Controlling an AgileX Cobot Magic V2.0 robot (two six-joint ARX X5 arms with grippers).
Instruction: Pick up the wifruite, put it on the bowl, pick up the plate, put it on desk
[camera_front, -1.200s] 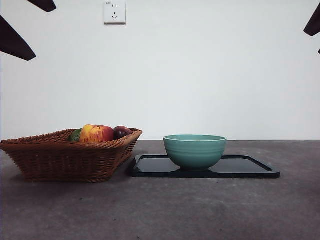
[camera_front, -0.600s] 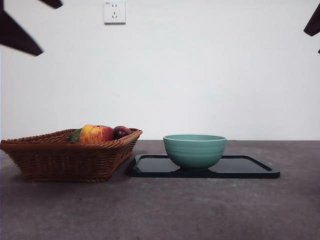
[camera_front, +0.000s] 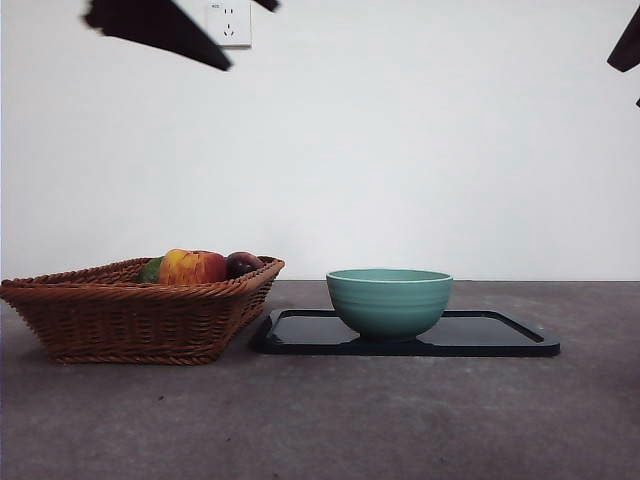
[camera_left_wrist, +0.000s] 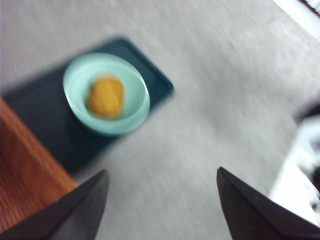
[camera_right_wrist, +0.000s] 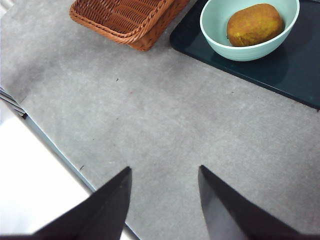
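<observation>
No brand, label or legible writing shows on any item.

Nearest in the front view is the table (camera_front: 330, 420), flat, matte, grey-brown and faintly mottled. On it at the left stands a woven wicker basket (camera_front: 130, 320) with flared sides, holding a red-and-yellow apple (camera_front: 192, 267), a dark plum (camera_front: 243, 264) and a green item barely visible behind the apple. Just beside the basket lies a flat, glossy black tray (camera_front: 500, 335) with a raised rim. The bowl (camera_front: 389, 301), round, mint-teal, ridged outside with a paler rim, stands on the tray.

The level front view does not show the bowl's inside. The right wrist view does: the wifruite (camera_right_wrist: 254, 24), oval with dull brown-orange skin, lies inside the bowl (camera_right_wrist: 220, 40). The left wrist view, blurred, shows the same fruit (camera_left_wrist: 105, 96) in the bowl (camera_left_wrist: 75, 100), with the tray (camera_left_wrist: 155, 80) beneath.

Left gripper (camera_left_wrist: 162, 187): jaws spread wide, holding nothing, well above the table. In the front view a dark arm shape at the top left, in front of the wall socket (camera_front: 229, 22), is probably this arm. Right gripper (camera_right_wrist: 164, 180): jaws parted, holding nothing, over bare table (camera_right_wrist: 165, 125) well apart from the basket (camera_right_wrist: 125, 20) and tray (camera_right_wrist: 300, 70).

Farthest is a plain white wall (camera_front: 400, 150).
</observation>
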